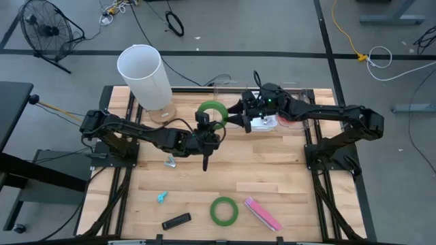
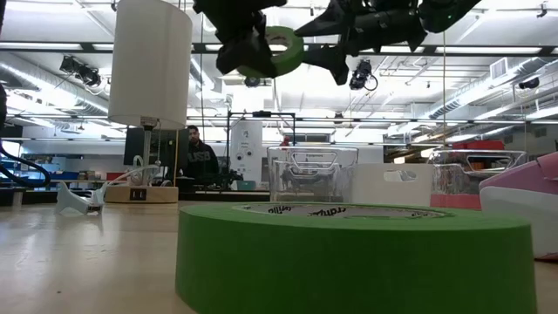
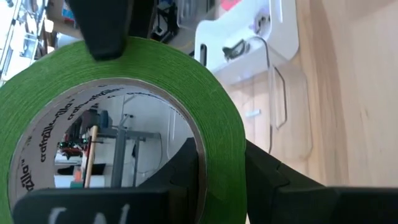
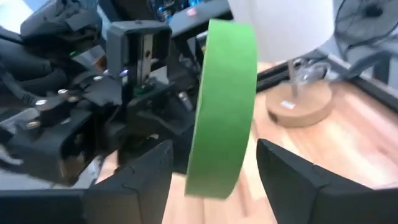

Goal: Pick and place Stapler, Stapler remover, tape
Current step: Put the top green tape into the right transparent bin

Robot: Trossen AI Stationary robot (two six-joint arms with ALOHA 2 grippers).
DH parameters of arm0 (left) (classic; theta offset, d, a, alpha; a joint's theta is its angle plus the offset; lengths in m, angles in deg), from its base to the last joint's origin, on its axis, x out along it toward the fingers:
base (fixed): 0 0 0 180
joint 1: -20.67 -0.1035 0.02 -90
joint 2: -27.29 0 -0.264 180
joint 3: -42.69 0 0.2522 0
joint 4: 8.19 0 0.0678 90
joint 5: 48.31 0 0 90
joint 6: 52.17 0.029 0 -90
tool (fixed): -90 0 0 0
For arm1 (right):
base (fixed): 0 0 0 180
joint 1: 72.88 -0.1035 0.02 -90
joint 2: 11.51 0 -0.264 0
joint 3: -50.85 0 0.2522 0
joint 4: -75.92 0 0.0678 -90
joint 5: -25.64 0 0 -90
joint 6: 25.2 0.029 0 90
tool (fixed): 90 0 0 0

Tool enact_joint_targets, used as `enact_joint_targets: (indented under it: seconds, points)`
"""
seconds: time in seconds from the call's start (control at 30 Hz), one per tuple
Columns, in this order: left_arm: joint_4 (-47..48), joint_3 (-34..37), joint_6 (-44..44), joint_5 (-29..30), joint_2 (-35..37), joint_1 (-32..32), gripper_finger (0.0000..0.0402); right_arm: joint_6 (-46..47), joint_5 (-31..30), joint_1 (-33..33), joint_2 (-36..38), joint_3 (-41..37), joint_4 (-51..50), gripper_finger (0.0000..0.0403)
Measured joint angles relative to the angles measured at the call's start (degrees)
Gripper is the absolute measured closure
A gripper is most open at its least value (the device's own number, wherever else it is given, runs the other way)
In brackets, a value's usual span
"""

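My left gripper (image 1: 206, 124) is shut on a green tape roll (image 1: 212, 111), held well above the table's far middle. The roll also shows in the low view (image 2: 281, 48). My right gripper (image 1: 238, 117) is open. Its two fingers stand on either side of the same roll's flat faces (image 4: 224, 106) with a gap on each side, touching nothing. A second green roll (image 1: 223, 211) lies flat near the front edge. A pink stapler (image 1: 262, 213) lies beside it on its right. I see no red roll plainly. My left gripper holds the green roll by the wall of its ring (image 3: 221, 155), one finger (image 3: 186, 171) inside the open centre and one finger (image 3: 270, 183) outside. The roll stands on edge, lifted clear of the table.
A white lamp (image 1: 144, 75) stands at the far left. A white bin (image 1: 272, 102) with small items sits at the far edge under my right arm. A black tool (image 1: 176, 221), a small teal piece (image 1: 161, 197) and a small clear piece (image 1: 170, 161) lie on the table.
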Motion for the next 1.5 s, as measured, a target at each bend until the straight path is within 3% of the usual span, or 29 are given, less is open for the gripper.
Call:
enact_joint_targets:
  seconds: [0.17, 0.37, 0.6, 0.8, 0.97, 1.2, 1.5]
  points:
    - [-1.7, 0.0, 1.4, 0.0, 0.0, 0.0, 0.0316, -0.6, -1.5, -1.1, 0.0, 0.0, 3.4, 0.0191]
    - [-1.6, 0.0, 1.5, 0.6, 0.0, 0.0, 0.0316, -1.4, -1.9, -1.8, 0.0, 0.0, 3.2, 0.032]
    - [-1.5, 0.1, -0.6, 0.4, 0.0, 0.0, 0.0308, -3.0, -3.4, -2.5, 0.0, 0.0, 3.1, 0.0321]
    - [-2.3, 0.1, -3.1, -0.1, 0.0, 0.0, 0.0188, -4.4, -2.9, -2.3, 0.8, 0.0, 2.2, 0.0321]
    - [-2.0, 0.1, -3.2, 4.4, 0.0, 0.4, 0.0139, -5.5, -5.1, 0.0, 4.5, 0.0, -4.5, 0.0321]
    - [-1.6, 0.1, -3.3, 7.0, 0.0, 1.5, 0.0144, -6.8, -11.3, 4.8, 14.4, 0.0, -19.1, 0.0321]
    - [2.1, 0.0, -4.8, 7.1, 0.0, 2.7, 0.0165, -5.5, -26.3, 11.3, 32.4, 0.0, -47.5, 0.0321]
